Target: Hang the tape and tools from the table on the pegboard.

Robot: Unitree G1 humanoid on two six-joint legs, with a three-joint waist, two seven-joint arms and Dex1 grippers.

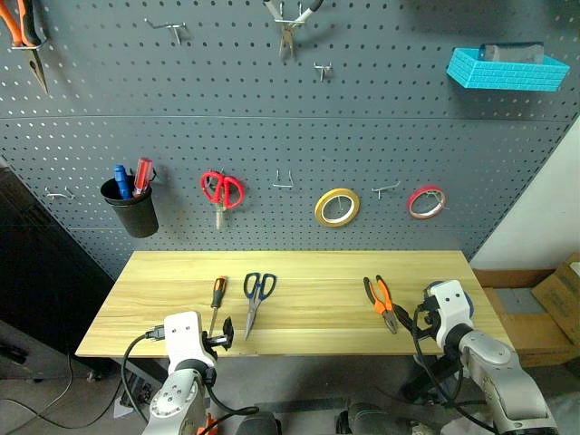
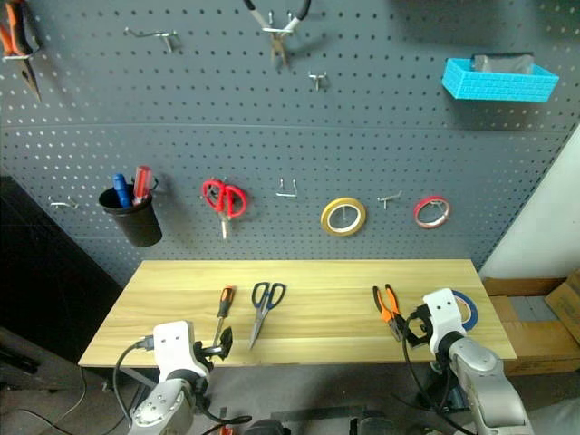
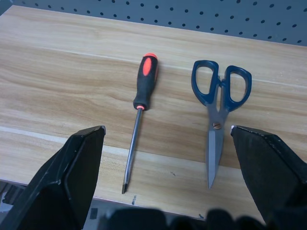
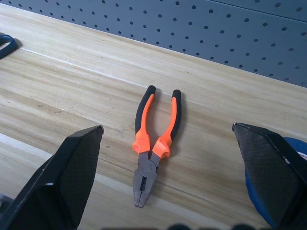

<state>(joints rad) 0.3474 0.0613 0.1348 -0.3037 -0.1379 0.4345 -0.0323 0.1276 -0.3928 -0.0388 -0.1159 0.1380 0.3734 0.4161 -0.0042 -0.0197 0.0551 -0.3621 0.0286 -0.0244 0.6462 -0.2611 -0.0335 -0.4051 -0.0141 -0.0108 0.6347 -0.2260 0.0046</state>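
On the wooden bench (image 1: 299, 272) below the pegboard (image 1: 272, 118), screwdriver (image 3: 138, 115), scissors (image 3: 218, 103), pliers (image 4: 156, 139) and blue tape (image 2: 468, 310) lie unhung; both claws, left (image 3: 165, 143) and right (image 4: 168, 143), hover spread and empty, so each should descend squarely over a handle before closing.

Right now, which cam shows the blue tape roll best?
Right eye view: the blue tape roll lies on the table, partly behind the right gripper's wrist housing. Right wrist view catches a blue sliver behind one finger.
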